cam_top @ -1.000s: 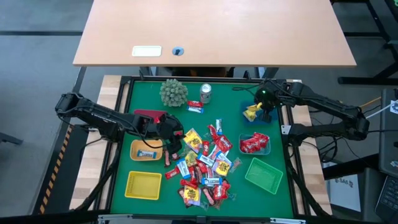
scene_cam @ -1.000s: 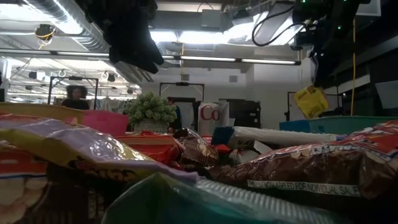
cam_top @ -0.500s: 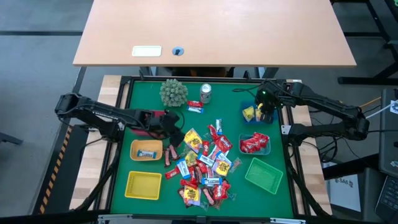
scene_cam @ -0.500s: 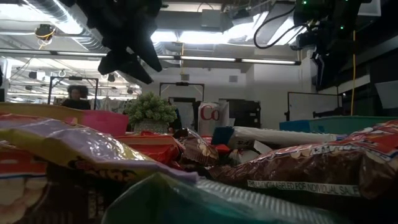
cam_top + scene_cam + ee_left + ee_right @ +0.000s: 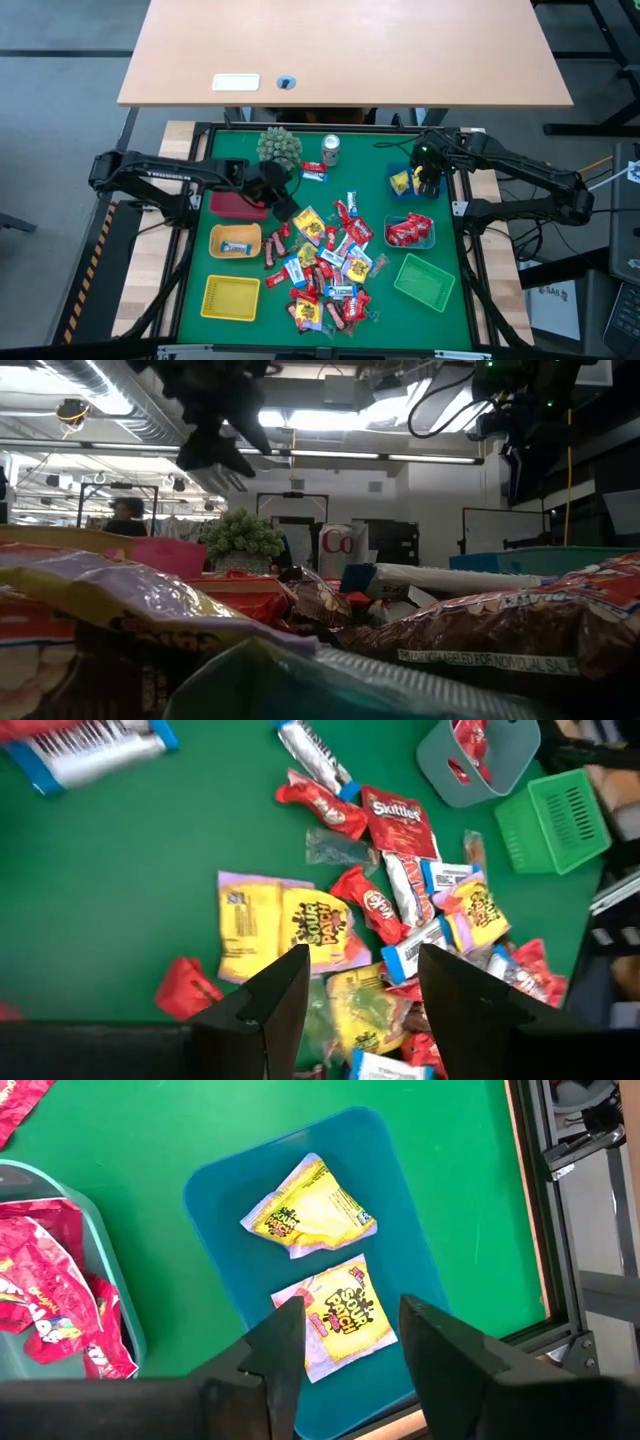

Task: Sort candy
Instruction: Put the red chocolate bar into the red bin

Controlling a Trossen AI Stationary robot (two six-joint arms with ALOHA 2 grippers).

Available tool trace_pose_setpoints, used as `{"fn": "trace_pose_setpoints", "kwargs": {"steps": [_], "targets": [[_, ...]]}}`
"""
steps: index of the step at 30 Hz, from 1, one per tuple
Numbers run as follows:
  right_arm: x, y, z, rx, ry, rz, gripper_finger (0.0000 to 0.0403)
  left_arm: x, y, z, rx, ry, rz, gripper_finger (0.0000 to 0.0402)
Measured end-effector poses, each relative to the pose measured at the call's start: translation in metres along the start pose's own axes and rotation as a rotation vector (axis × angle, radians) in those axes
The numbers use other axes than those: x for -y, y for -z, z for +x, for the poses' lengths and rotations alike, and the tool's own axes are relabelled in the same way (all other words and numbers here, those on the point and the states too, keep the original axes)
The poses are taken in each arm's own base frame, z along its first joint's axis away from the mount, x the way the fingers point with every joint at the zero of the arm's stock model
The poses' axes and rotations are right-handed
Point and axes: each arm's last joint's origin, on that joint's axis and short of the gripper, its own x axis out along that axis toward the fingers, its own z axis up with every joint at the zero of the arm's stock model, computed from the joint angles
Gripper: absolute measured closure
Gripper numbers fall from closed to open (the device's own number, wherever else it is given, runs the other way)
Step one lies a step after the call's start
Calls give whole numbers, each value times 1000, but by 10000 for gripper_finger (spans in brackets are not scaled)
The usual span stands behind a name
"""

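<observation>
The candy [image 5: 325, 265] lies in a loose pile of red, yellow, blue-white and brown wrapped sweets on the green mat. My left gripper [image 5: 282, 203] hangs open above the pile's far-left edge. In its wrist view, the left gripper [image 5: 362, 960] has yellow packets [image 5: 280, 925] below its fingers. My right gripper [image 5: 428, 178] hangs open over the blue basket [image 5: 240, 1190]. Two yellow packets [image 5: 312, 1210] lie flat on that basket's floor, below the right gripper [image 5: 352, 1308].
A red basket [image 5: 232, 206], an orange basket [image 5: 222, 233] holding a blue-white sweet, and a yellow basket [image 5: 230, 297] stand at the left. A grey basket [image 5: 430, 240] of red sweets and a green basket [image 5: 424, 281] stand at the right. A spiky green ball [image 5: 279, 148] and a can [image 5: 331, 150] are at the far edge.
My right gripper has opened, and the yellow packet that hung from it has dropped into the blue basket. My left gripper, still open, has moved from beside the orange basket toward the table's far edge, rising a little and rolling about its own axis.
</observation>
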Motion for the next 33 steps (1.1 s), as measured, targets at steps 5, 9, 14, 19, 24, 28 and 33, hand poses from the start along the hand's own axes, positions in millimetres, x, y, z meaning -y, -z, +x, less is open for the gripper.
{"fn": "trace_pose_setpoints", "kwargs": {"steps": [5,9,14,19,24,28,33], "targets": [[0,0,0,0,0,0,242,9,-11,-15,5,-88,20,227],[0,0,0,1,-2,0,242,22,-8,-7,-11,-76,-2,228],[0,0,0,1,-3,0,242,35,13,26,-110,-108,-11,228],[-1,0,0,8,-28,0,242,34,30,55,-204,-190,15,228],[-1,0,0,14,-51,0,242,20,36,72,-277,-306,-8,228],[-1,0,0,14,-51,0,242,9,36,76,-311,-399,-99,228],[-1,0,0,14,-51,0,242,4,34,78,-305,-427,-145,228]]}}
